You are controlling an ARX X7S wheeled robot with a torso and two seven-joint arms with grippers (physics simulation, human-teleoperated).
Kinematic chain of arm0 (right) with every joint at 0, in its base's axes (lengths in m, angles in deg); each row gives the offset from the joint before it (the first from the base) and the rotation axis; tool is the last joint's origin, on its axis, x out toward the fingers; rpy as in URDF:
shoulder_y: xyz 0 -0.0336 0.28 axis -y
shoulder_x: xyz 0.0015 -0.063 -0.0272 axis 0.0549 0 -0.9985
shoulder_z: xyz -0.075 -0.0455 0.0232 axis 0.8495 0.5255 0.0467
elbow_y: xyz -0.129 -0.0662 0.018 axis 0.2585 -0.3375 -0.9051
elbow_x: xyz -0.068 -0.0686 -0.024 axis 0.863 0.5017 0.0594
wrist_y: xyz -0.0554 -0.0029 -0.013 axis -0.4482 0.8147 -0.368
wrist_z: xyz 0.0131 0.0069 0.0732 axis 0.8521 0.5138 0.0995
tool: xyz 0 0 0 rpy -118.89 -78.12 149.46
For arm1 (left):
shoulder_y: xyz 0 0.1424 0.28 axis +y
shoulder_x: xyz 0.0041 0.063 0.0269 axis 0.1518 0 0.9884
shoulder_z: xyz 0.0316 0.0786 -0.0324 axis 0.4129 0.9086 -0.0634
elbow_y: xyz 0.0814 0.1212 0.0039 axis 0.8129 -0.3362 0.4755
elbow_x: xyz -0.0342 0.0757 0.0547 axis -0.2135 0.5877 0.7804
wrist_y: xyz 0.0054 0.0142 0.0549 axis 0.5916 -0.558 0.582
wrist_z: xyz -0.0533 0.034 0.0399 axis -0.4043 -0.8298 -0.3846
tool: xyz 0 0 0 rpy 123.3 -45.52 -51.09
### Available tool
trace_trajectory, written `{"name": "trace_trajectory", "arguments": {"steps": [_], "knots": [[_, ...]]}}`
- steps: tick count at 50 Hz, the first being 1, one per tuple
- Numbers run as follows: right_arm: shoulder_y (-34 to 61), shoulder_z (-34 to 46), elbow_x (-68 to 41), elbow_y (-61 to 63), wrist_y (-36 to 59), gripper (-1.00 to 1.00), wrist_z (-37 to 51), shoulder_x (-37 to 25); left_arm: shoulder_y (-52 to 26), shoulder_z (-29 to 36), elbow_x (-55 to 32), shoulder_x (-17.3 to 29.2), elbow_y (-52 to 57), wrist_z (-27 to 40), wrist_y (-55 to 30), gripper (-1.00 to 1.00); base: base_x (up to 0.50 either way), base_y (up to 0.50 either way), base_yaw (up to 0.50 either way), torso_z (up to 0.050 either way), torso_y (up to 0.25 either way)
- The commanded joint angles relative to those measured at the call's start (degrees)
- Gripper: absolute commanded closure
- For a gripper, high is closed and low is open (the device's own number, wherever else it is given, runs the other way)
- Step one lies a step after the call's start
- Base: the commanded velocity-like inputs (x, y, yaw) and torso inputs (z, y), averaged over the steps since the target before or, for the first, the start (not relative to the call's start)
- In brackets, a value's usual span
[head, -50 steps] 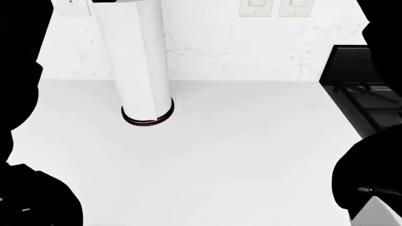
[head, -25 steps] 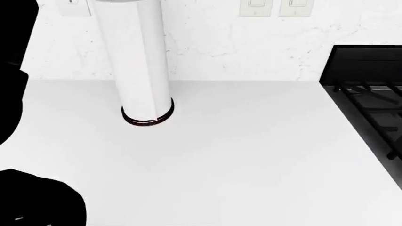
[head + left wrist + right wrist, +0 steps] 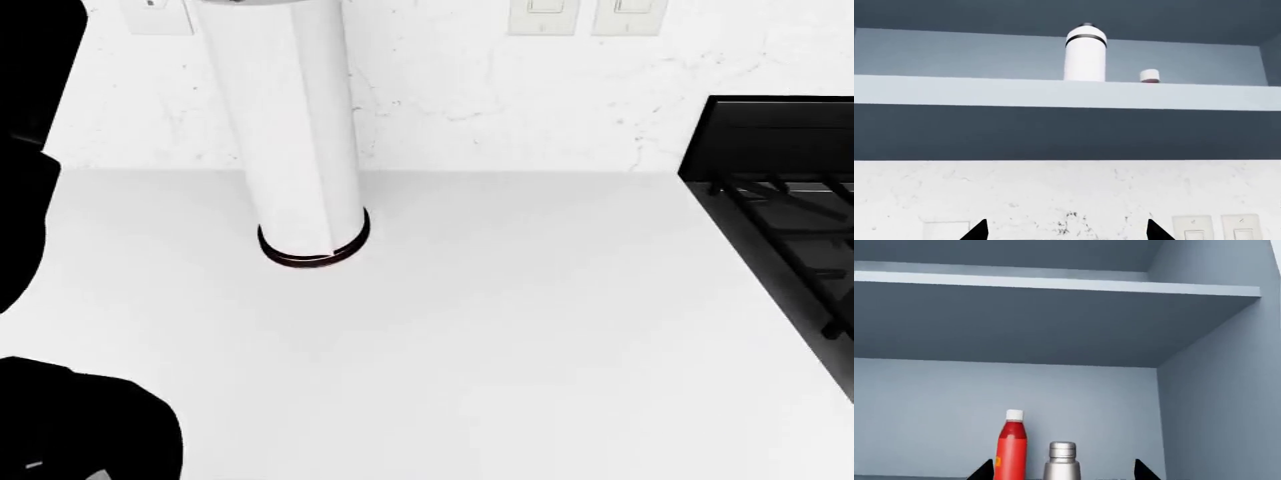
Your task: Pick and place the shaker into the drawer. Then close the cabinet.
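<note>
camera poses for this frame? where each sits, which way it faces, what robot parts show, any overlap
Head view: on the head, looking down at the white counter, a tall white cylinder and the stove; dark arm parts at its left edge.
Left wrist view: by the left hand, facing up past the wall to a shelf holding a white bottle; only fingertips show.
Right wrist view: by the right hand, facing into the cabinet at a red bottle and metal shaker; fingertips only.
Shared: wall switches in head and left wrist views.

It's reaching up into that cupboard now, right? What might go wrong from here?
The silver shaker stands right beside a red bottle, so the open right hand could tip the bottle while closing in. Also, the head view shows only the countertop, not the shelf, so aiming relies on the wrist views alone.
</note>
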Motion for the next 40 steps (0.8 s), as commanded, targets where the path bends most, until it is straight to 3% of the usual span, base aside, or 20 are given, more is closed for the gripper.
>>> {"name": "trace_trajectory", "arguments": {"steps": [1,14,33,34,40], "knots": [[2.84,2.44,14.87,-22.42,4.87,-1.00,-15.17,8.19,-0.24,-0.36,-1.44,0.11,0.51,0.48,-1.08,-1.00,0.00,0.00,0.00,0.000,0.000],[1.21,5.99,26.26,-41.47,5.54,-1.00,-29.62,14.33,0.23,-1.21,-2.83,0.64,0.73,0.80,-1.18,-1.00,0.00,0.00,0.00,0.000,0.000],[-9.43,11.45,29.63,-51.20,4.88,-1.00,-39.25,16.59,0.81,-1.36,-4.38,1.29,0.73,1.52,-0.64,-1.00,0.00,0.00,0.00,0.000,0.000],[-9.80,11.72,29.72,-51.64,4.94,1.00,-39.88,16.77,0.81,-1.29,-4.43,1.31,0.73,1.58,-0.60,-1.00,0.00,0.00,0.00,0.000,0.000],[-10.16,11.65,29.14,-52.07,5.72,1.00,-40.42,16.98,0.72,-1.10,-4.82,1.36,0.69,1.96,-0.45,-1.00,0.00,0.00,0.00,0.000,0.000]]}}
